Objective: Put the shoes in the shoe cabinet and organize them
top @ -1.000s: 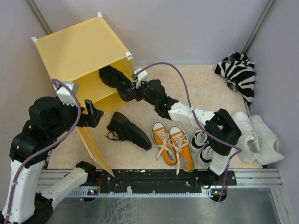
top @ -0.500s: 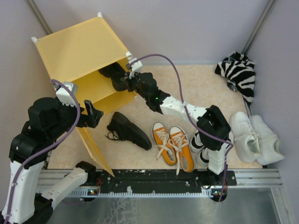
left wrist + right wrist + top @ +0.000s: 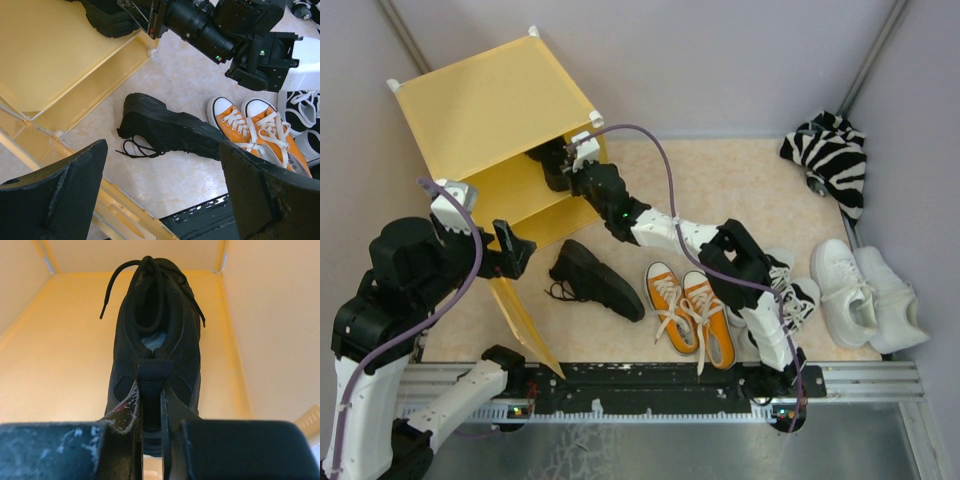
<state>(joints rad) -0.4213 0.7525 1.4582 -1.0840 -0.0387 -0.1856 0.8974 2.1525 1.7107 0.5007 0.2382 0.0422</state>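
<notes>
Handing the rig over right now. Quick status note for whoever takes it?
Right gripper: shut on the heel of a black shoe, inside the cabinet's upper compartment.
Left gripper: open, empty, beside the open door.
Done: nothing released in the cabinet yet.
Left: second black shoe, orange pair, black-and-white pair and white pair, all on the table.

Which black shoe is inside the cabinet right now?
The black shoe the right gripper pinches by its heel; its mate lies outside, beside the orange sneakers.
</notes>
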